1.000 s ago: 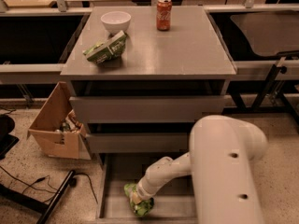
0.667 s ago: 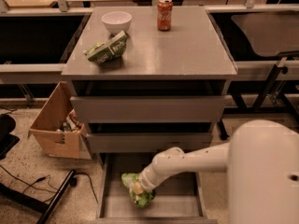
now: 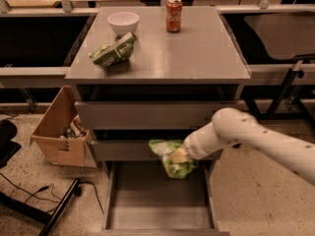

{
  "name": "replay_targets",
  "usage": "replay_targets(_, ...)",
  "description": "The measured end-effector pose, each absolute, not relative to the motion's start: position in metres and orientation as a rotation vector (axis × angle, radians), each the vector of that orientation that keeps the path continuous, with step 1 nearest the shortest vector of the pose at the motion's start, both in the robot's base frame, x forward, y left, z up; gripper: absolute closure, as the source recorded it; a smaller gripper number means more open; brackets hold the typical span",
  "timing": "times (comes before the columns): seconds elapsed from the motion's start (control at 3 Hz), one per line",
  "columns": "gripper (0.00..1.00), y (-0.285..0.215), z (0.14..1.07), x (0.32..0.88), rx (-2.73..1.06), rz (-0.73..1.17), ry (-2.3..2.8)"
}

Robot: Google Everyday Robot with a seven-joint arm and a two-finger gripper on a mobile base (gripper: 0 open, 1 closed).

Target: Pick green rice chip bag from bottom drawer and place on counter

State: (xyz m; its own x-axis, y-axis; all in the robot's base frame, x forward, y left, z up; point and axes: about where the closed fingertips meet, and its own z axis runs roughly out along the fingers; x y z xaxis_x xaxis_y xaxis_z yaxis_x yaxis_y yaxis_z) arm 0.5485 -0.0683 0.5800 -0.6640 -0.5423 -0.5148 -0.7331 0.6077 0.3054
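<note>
Aloft, gripper [image 3: 180, 156] clamped on green rice chip bag [image 3: 173, 169], clear above bottom drawer [image 3: 156, 193]

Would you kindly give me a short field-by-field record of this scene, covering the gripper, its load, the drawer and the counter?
gripper: gripper, in front of the grey middle drawer front, jaws shut on the bag
held: crumpled lime-green foil snack bag, hanging above the drawer floor
drawer: wide grey metal bottom drawer tray, pulled open
counter: flat grey cabinet top, held bag not yet on it
on counter: white bowl, red soda can, dull dark-green-and-white bag
floor, left: open cardboard box
</note>
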Motion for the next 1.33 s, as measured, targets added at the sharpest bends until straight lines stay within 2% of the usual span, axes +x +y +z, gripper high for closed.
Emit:
replay_targets(0.33, 1.0, -0.14, 0.653, 0.514, -1.158, 0.549, 2.469)
replay_targets(0.67, 1.0, -0.192, 0.717, 0.447, -1.278, 0.444, 2.538)
replay_targets(1.0, 1.0, -0.192, 0.716, 0.449, -1.274, 0.445, 2.535)
replay_targets(1.33, 1.0, -0.185, 0.765, 0.466, -1.32, 0.345, 2.495)
